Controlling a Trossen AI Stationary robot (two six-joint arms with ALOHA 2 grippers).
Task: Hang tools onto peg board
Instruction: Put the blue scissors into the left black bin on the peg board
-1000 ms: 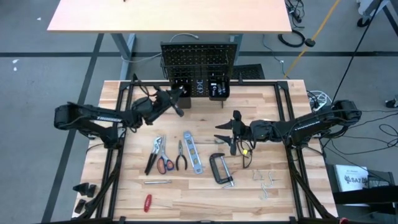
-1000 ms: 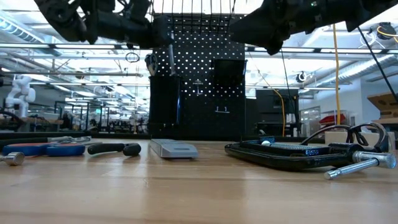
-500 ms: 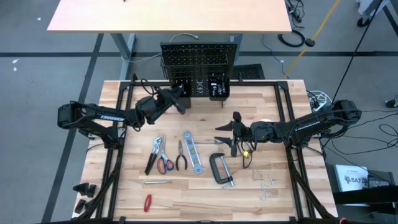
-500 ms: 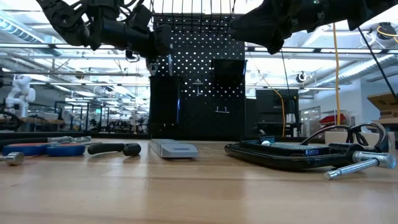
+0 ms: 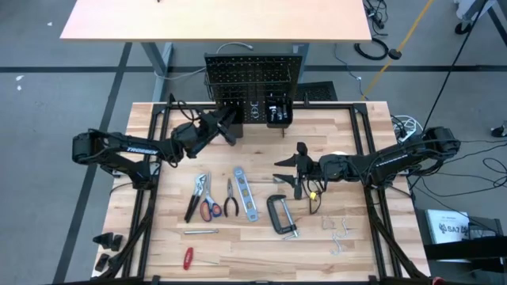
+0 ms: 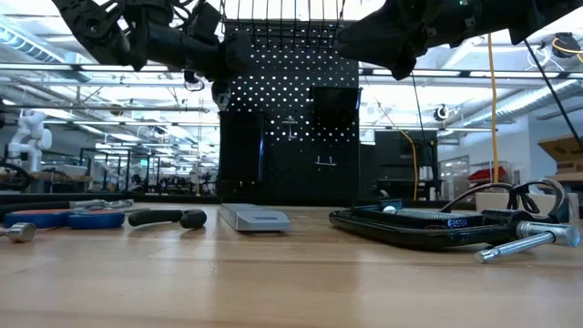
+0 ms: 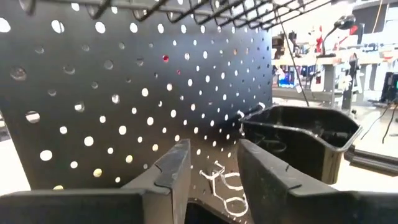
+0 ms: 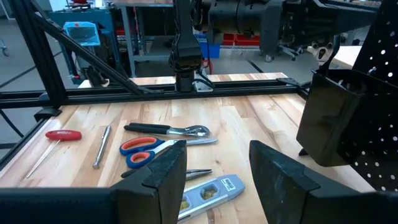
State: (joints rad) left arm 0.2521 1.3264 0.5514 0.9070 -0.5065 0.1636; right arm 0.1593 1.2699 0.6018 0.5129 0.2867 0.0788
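The black peg board (image 5: 253, 75) stands upright at the table's far edge, with two black bins (image 5: 277, 111) on its lower part. My left gripper (image 5: 230, 125) is open and empty, right in front of the board's left part (image 7: 124, 93), fingers pointing at it. My right gripper (image 5: 280, 170) is open and empty above the table's middle right. Flat on the table lie pliers (image 5: 198, 192), red-handled scissors (image 5: 210, 208), small pliers (image 5: 231, 198), the level (image 5: 245, 194), the C-clamp (image 5: 281, 215), a metal rod (image 5: 200, 232) and the red screwdriver (image 5: 188, 257).
Loose metal hooks (image 5: 339, 231) lie at the near right. White wire hooks (image 7: 221, 180) sit on the board beside a bin (image 7: 298, 137). The black frame rails run along the table's left and right sides. Bare wood shows near the front edge.
My left gripper has moved a little toward the table's far edge and right, closer to the peg board. My right gripper has kept still.
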